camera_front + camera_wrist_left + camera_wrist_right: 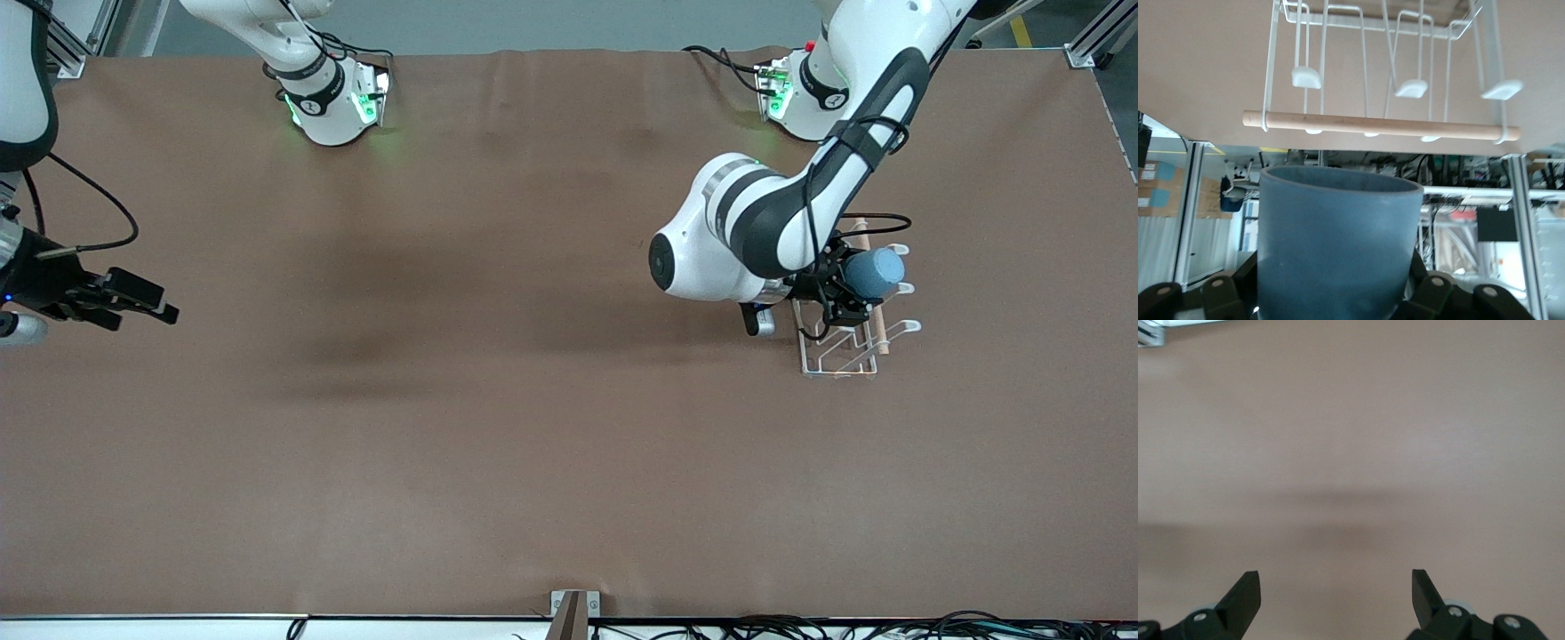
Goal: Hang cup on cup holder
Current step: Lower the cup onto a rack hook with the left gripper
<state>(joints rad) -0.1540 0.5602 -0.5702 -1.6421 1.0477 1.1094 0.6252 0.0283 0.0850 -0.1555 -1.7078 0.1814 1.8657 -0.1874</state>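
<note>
Spanning bare brown table [444, 400], cup holder [840, 356] aboard.

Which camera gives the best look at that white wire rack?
The left wrist view: the cup holder shows its prongs and wooden rod clearly. The front view has it half hidden under the arm. The right wrist view misses it.

A brown table [498, 427] carries 1 white wire cup holder [840, 356] toward the left arm's end.

High front camera overlooks table [444, 400]; wrist cameras look close along jaws
</note>
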